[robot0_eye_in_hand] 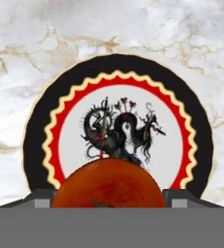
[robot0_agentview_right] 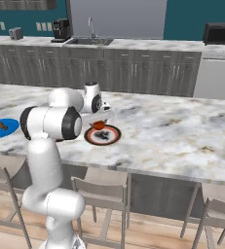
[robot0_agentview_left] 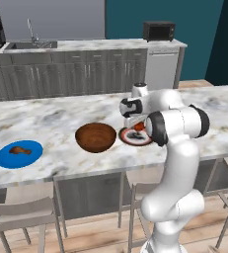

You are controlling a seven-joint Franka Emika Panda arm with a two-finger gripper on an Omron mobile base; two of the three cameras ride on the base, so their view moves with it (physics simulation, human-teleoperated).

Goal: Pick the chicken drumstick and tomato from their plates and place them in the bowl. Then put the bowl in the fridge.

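Tomato [robot0_eye_in_hand: 107, 184] between the claw [robot0_eye_in_hand: 107, 203] fingers

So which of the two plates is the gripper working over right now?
The dark-rimmed plate with the dragon-like picture, right of the bowl. The gripper straddles the tomato there; the plain blue plate with the drumstick sits far left.

The tomato [robot0_eye_in_hand: 107, 184] sits between the jaws, above the rimmed plate [robot0_eye_in_hand: 36, 140] on the tabletop [robot0_agentview_left: 51, 118]. Left of the jaws stands the bowl [robot0_agentview_left: 95, 137], and farther left the drumstick [robot0_agentview_left: 19, 149] lies on its own plate [robot0_agentview_left: 9, 159].
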